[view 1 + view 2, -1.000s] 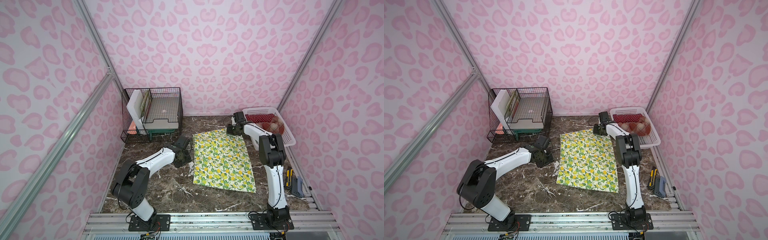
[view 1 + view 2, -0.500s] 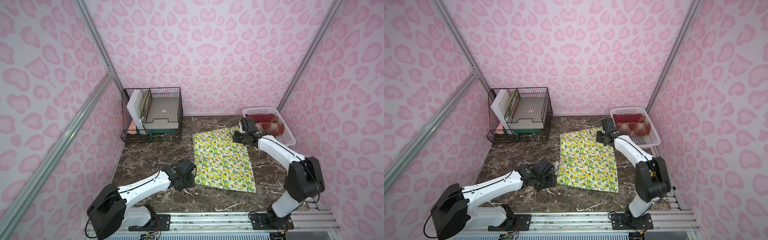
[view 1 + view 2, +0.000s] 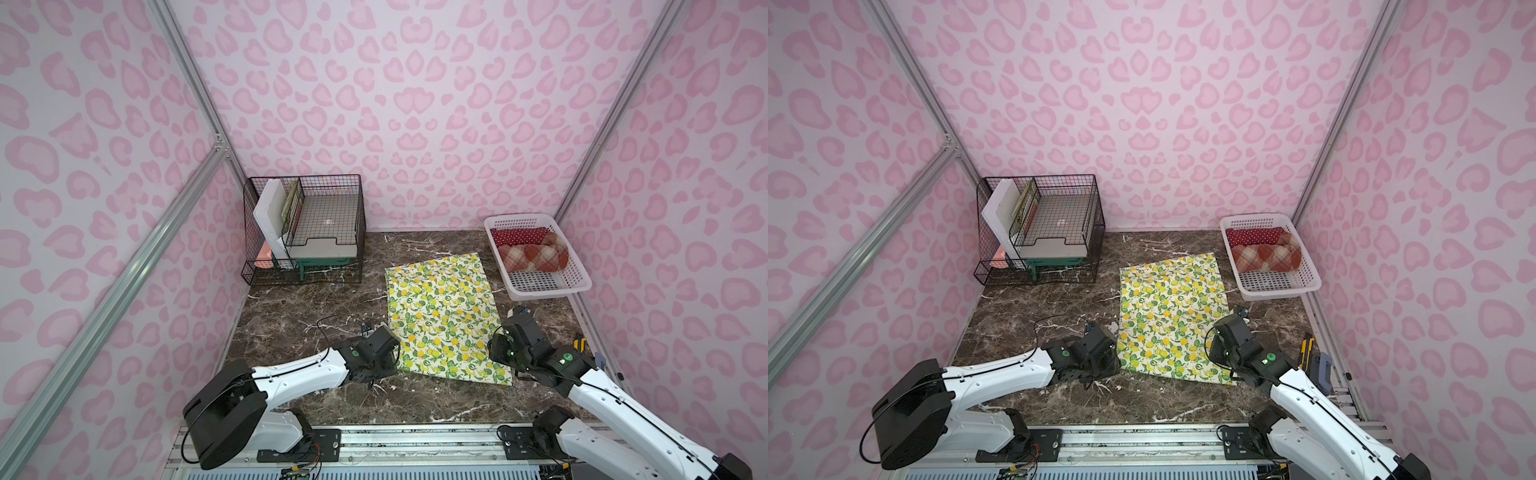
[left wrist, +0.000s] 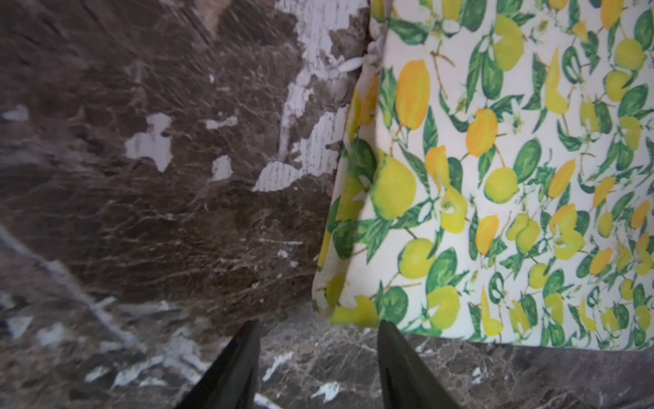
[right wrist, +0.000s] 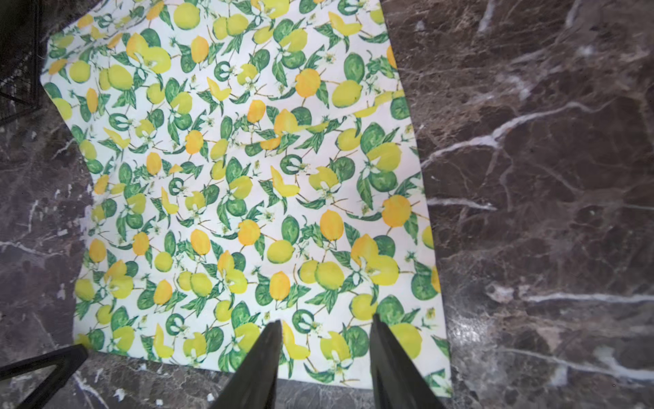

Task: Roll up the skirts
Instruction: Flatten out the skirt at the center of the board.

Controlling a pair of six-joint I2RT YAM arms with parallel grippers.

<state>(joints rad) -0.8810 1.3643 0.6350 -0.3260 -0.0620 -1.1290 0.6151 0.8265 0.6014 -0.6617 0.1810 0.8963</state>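
Note:
The lemon-print skirt [image 3: 442,316] [image 3: 1173,316] lies spread flat on the marble table in both top views. Rolled up in the white basket [image 3: 540,286] are the red polka-dot skirt [image 3: 517,236] and the plaid skirt [image 3: 534,257]. My left gripper [image 4: 318,324] is open over bare marble, just short of the lemon skirt's [image 4: 495,177] near-left corner. My right gripper [image 5: 325,318] is open above the lemon skirt's [image 5: 247,194] near edge, close to its right corner, with nothing between its fingers. In a top view both wrists [image 3: 380,349] [image 3: 513,347] flank that near edge.
A black wire rack [image 3: 307,228] holding white boards stands at the back left. A yellow utility knife [image 3: 1307,349] and a grey-blue object [image 3: 1323,370] lie by the right rail. The metal rail [image 3: 415,440] runs along the front.
Both arms swung toward the front. The left gripper went from the skirt's left side to its near-left corner. The right gripper came from the far corner by the basket to the near-right corner and opened wider.

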